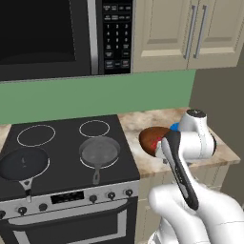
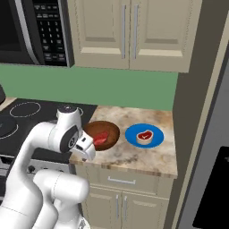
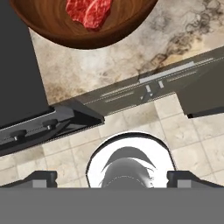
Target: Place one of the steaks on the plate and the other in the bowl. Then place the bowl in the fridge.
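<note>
Already one steak (image 2: 144, 135) lies on the plate (image 2: 134, 139) and another (image 3: 89, 12) in the bowl (image 3: 52, 26) on the surface (image 2: 134, 159), so the tool (image 3: 112, 177), jaws wide and empty, must next grasp the bowl's rim for the fridge (image 2: 210, 170).

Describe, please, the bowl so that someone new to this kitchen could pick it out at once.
Start at the black stove; just right of it lies a marbled counter. The bowl sits at the counter's stove end, beside a blue plate. It is round, deep and dark brown, handleless unlike the pans, and holds an all-red steak.
</note>
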Tool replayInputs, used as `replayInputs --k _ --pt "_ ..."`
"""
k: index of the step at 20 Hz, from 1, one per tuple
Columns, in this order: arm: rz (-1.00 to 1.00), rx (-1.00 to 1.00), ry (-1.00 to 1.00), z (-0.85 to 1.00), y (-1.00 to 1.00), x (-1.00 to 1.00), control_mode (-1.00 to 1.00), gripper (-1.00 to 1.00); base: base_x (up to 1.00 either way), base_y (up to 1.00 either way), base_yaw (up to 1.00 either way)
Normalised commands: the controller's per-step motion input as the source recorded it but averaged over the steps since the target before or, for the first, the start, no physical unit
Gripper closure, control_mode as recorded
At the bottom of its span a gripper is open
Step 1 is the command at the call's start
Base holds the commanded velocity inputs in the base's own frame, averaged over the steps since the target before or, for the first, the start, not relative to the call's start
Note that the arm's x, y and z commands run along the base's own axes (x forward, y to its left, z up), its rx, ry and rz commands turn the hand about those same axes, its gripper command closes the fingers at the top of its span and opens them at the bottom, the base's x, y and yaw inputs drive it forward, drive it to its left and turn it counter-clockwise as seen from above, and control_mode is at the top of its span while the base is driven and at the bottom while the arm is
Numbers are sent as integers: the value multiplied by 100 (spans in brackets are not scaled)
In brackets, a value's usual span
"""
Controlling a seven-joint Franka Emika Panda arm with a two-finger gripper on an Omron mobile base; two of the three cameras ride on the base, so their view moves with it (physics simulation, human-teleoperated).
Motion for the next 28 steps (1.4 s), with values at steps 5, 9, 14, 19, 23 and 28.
replayInputs --k 5,9,14,19,23,28 --pt "0 -18 11 42 4 0 -100 -100 0 0 0" --pt "0 -7 5 54 7 -6 -100 -100 0 0 0" --pt "3 0 -1 13 4 -14 -100 -100 0 0 0" --pt "1 0 0 0 2 -9 -100 -100 0 0 0" --pt "0 0 0 0 0 -19 100 -100 -11 0 0" --pt "0 0 0 0 0 0 100 -100 -67 4 0"
